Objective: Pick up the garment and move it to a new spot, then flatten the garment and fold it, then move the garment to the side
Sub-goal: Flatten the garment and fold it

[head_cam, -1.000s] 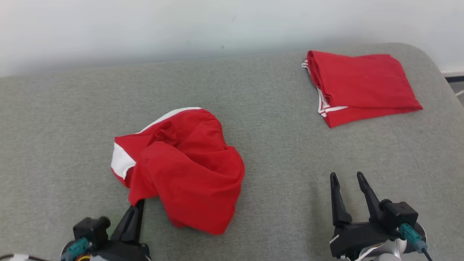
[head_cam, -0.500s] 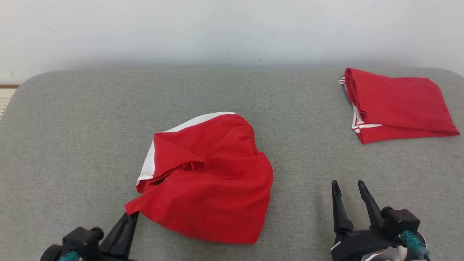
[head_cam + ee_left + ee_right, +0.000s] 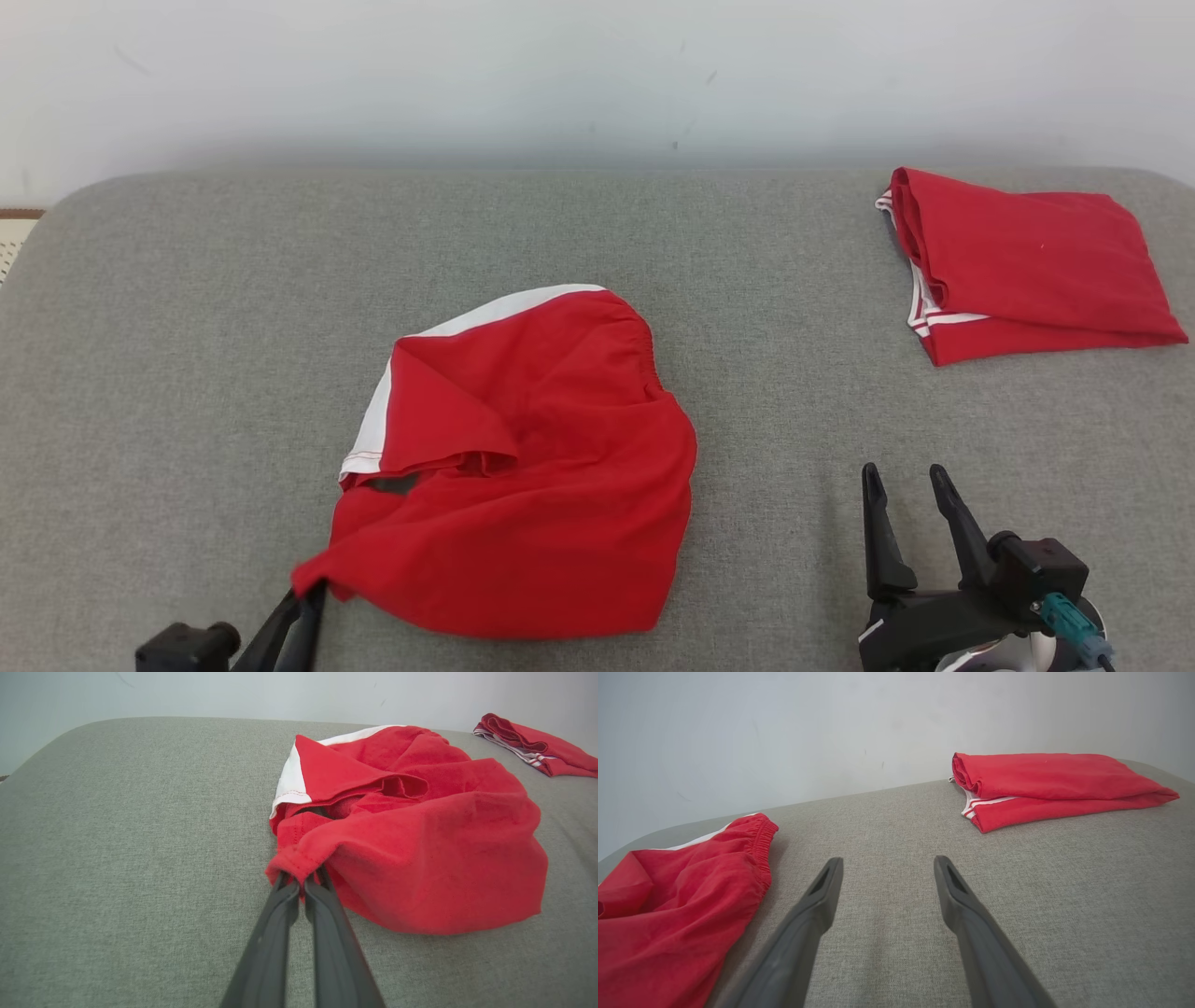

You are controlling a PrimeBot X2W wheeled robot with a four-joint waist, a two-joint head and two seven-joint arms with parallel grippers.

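Grey padded surface (image 3: 187, 327) carries the crumpled red garment (image 3: 532, 476) near its front edge, left of centre. The left gripper (image 3: 310, 597) is clenched on the garment's near-left corner, cloth trailing away rightward; the right gripper (image 3: 904, 476), jaws apart and empty, sits toward the front-right corner.

Left gripper (image 3: 299, 882) pinched closed, right gripper (image 3: 906, 471) spread wide.
The left gripper's two dark fingers press together along their length, their tips nipping a bunched corner of the garment (image 3: 420, 858), which lies just beyond them. The right gripper's fingers stand apart in a V, with nothing between the tips, and both point forward, away from the wrist.
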